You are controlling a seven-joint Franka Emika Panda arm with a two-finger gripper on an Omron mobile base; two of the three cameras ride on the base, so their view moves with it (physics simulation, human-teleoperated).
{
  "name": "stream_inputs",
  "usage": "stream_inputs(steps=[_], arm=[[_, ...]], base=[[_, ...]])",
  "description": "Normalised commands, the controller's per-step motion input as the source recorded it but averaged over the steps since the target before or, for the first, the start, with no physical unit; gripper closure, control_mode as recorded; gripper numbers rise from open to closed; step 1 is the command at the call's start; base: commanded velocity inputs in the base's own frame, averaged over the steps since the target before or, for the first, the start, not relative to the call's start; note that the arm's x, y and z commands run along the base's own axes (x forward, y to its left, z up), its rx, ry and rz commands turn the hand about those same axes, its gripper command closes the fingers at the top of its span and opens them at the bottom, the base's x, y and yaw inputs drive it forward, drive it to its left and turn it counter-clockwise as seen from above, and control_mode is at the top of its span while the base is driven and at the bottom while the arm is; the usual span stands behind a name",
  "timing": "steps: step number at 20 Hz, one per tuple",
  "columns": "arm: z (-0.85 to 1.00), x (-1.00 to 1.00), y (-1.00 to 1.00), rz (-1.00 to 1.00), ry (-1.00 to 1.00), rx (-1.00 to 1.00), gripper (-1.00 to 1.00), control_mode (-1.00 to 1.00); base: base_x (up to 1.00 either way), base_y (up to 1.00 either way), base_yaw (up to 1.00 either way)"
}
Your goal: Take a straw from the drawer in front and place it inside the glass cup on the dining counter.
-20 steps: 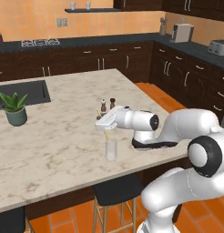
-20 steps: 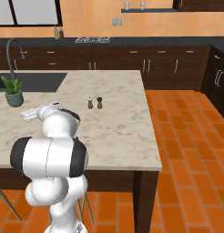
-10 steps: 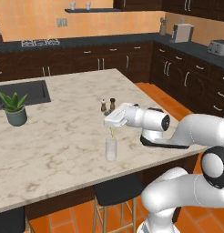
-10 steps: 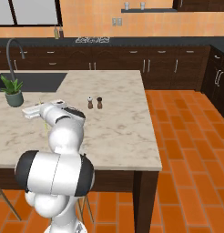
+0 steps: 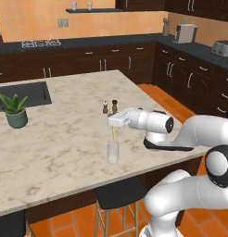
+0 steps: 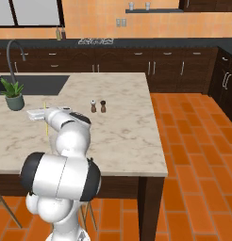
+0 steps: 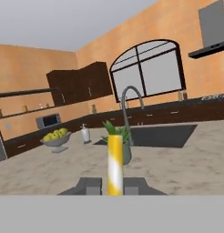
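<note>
My gripper [image 5: 113, 122] is shut on the straw [image 5: 114, 133], a thin pale-yellow stick held upright. Right below it the glass cup [image 5: 113, 152] stands on the dining counter [image 5: 65, 139] near the front edge. The straw's lower end reaches the cup's mouth; I cannot tell whether it is inside. From the right, the gripper [image 6: 35, 113] holds the straw [image 6: 45, 117] over the dining counter [image 6: 122, 132]. Along the hand, the straw [image 7: 115, 164] rises between the fingertips [image 7: 91, 184] of the gripper [image 7: 114, 186]. The drawer is out of view.
Two small dark shakers [image 5: 110, 107] stand just behind the gripper, and are also seen from the right [image 6: 98, 107]. A potted plant [image 5: 15, 111] sits by the sink [image 5: 23, 92] at the left. A stool [image 5: 116, 194] stands under the counter's front edge. A fruit bowl [image 7: 57, 139] sits far off.
The arm's elbow has swung out to the right and lower. The hand with the straw has stayed over the glass cup, shifting only slightly.
</note>
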Motion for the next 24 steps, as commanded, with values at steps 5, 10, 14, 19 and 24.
stream_inputs(steps=[5, 10, 14, 19, 24], arm=[[-0.46, 0.46, -0.64, 0.42, -0.07, 0.16, 1.00, -1.00], [-0.31, 0.75, -0.33, 0.42, -0.09, 0.22, 1.00, -1.00], [-0.24, 0.79, -0.21, 0.43, -0.07, 0.26, 1.00, -1.00], [-0.45, 0.64, -0.45, 0.46, -0.13, 0.18, 1.00, -1.00], [-0.46, 0.63, -0.56, 0.48, -0.18, 0.15, 1.00, -1.00]], base=[[0.00, 0.00, 0.00], [0.00, 0.00, 0.00], [0.00, 0.00, 0.00], [0.00, 0.00, 0.00], [0.00, 0.00, 0.00]])
